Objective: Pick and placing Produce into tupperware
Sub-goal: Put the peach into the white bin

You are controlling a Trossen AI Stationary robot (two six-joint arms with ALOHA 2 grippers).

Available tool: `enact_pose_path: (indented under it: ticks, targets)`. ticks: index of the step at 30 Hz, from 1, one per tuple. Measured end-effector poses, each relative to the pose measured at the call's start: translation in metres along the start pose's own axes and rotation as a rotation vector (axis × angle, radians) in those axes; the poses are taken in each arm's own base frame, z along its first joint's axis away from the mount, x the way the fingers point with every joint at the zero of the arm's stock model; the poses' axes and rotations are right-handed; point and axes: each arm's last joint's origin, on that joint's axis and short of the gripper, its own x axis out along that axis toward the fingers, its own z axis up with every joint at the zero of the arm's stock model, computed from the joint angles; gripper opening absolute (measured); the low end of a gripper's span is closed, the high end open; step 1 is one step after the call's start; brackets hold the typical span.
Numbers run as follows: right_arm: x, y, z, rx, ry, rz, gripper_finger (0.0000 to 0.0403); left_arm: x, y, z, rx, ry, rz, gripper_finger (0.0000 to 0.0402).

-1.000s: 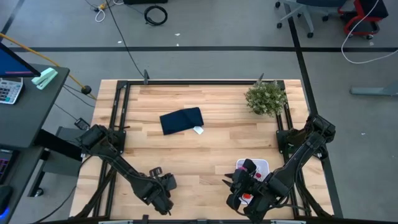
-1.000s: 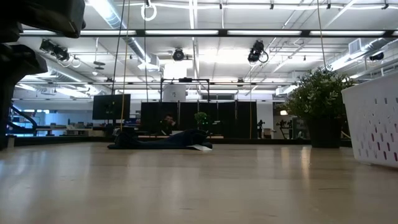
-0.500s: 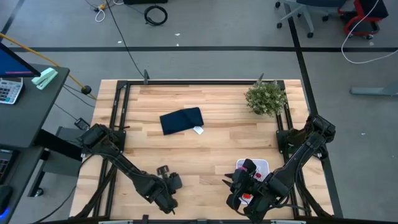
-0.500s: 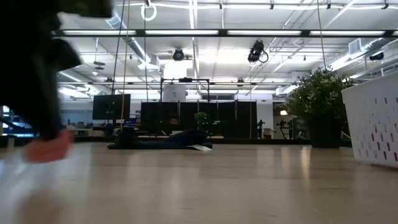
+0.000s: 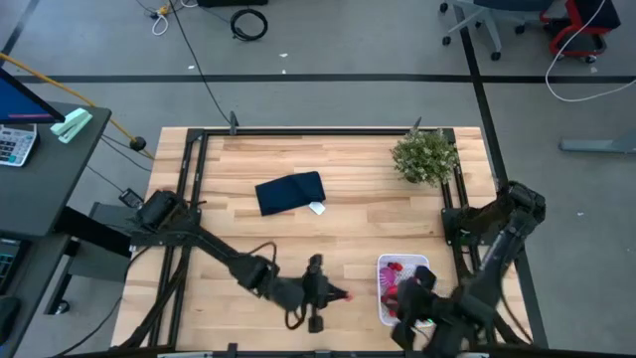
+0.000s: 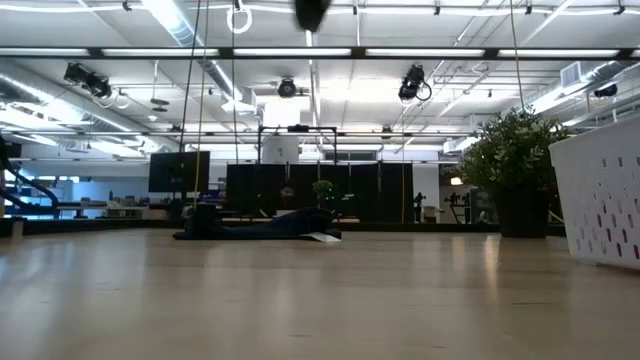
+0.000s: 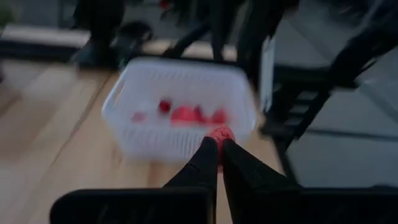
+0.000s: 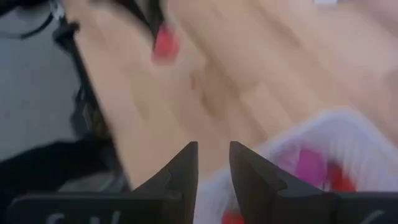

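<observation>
Left pincer [image 5: 338, 294] clamped on a small red piece [image 7: 220, 135], carrying it along the surface's near edge toward the tupperware [image 5: 388, 303] at the near right corner. Right pincer [image 8: 213, 163] hangs narrowly parted, empty, over it. Next: clear the rim, release.

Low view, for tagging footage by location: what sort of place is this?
Probably a large open-plan lab or office: ceiling strip lights and a screen on a far desk.
</observation>
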Motion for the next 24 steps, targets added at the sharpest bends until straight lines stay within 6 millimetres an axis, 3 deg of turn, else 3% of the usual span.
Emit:
enact_pose_path:
  ticks: [5,10,15,24]
  targets:
    - [-0.028,0.002,-0.036,0.027,0.034,0.076,0.0097,0.014,0.023,0.02,-0.027,-0.077,-0.129,0.0007]
    - [-0.05,0.001,-0.057,-0.03,-0.102,0.148,0.0096,0.025,0.047,0.027,-0.07,-0.086,-0.113,0.0015]
    - [-0.057,0.0,-0.062,-0.129,-0.181,0.167,0.0096,0.048,0.048,0.021,-0.068,-0.125,-0.135,0.0008]
    - [-0.055,0.0,-0.058,-0.22,-0.203,0.151,0.0096,0.123,0.043,0.018,-0.059,-0.12,-0.225,0.0021]
